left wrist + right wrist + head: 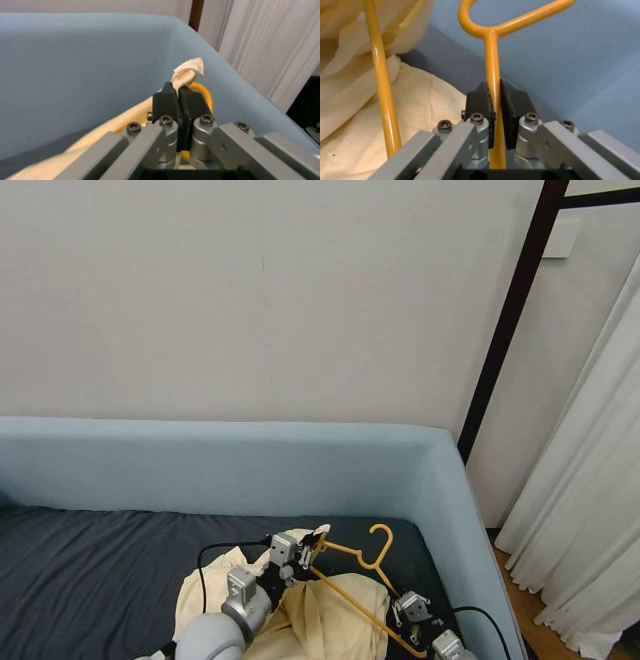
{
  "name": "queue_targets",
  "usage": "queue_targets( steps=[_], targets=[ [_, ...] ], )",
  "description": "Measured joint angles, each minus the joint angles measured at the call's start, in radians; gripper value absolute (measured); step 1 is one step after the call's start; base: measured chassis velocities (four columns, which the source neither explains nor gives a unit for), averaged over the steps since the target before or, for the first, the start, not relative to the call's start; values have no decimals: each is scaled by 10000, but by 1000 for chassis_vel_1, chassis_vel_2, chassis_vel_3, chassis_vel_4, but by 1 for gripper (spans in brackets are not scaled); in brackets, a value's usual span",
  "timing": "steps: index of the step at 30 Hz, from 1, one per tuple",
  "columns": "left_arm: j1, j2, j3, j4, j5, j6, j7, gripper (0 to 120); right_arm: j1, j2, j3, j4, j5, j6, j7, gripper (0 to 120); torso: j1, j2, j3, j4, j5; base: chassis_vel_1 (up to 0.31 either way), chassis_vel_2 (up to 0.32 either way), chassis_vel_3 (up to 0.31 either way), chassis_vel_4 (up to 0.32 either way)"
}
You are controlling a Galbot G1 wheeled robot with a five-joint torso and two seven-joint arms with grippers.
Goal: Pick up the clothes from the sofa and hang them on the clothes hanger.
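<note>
- The left tool (178, 98) is clamped on a corner of the cream garment (189, 71); the right tool (495, 98) is clamped on the yellow hanger (492, 56) by its shoulder arm.
- Garment and hanger sit at the right end of the sofa (250, 465) seat.
- It is probably best to hold the hanger steady and draw the cloth over its arm.
- Count: one garment, one hanger, two tools.

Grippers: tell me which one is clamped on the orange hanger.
The right gripper: it is shut on the orange hanger, on the sloping shoulder arm. The left gripper pinches a tip of the cream garment instead.
</note>
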Motion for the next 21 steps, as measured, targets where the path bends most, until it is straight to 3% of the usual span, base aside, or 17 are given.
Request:
queue_targets(
  steps=[6,13,21],
  targets=[
    [-1070,-236,781,231,-567,459,-376,0,102,87,43,-113,-189,102,164,4,1,-1,0,0,2,0,0,0,0],
    [-864,-184,960,52,-514,634,-467,0,46,17,244,5,-381,210,53,4,1,0,0,5,0,0,0,0,0],
    [-1026,-750,1281,45,-254,870,-616,0,-100,211,153,-2,-1153,489,-45,4,1,0,-1,0,1,0,0,0,0]
  ],
)
